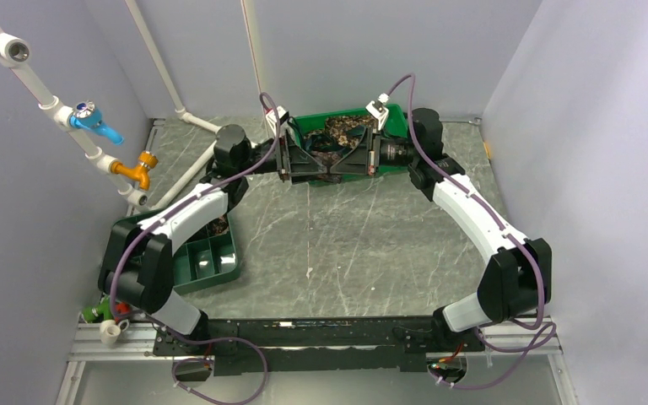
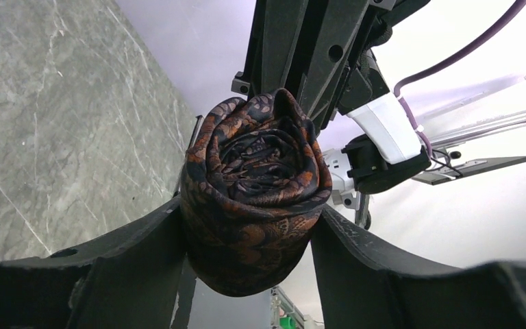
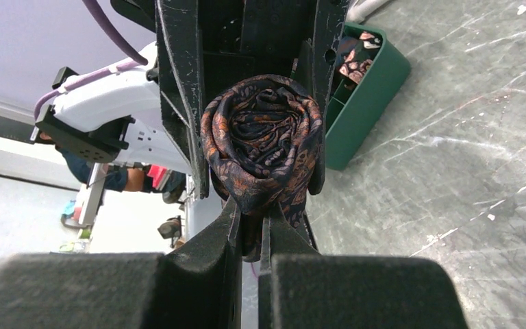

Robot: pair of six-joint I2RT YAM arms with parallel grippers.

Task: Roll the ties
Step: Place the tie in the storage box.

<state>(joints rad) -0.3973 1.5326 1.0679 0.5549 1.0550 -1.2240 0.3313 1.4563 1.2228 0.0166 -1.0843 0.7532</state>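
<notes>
Dark brown silk-like fabric with an orange leaf pattern forms the rolled tie (image 2: 253, 192), a tight spiral held in the air at the far middle of the grey marbled surface (image 1: 346, 245), just in front of the green bin (image 1: 392, 118). We see the spiral end-on in both wrist views, so its long axis runs level across the line between the claws, front to back. The left claw (image 2: 250, 240) stands about as wide as the roll and grips its two flanks. The right claw (image 3: 250, 240) is almost closed, and we see it pinching a fold of fabric at the roll's lower edge.
</notes>
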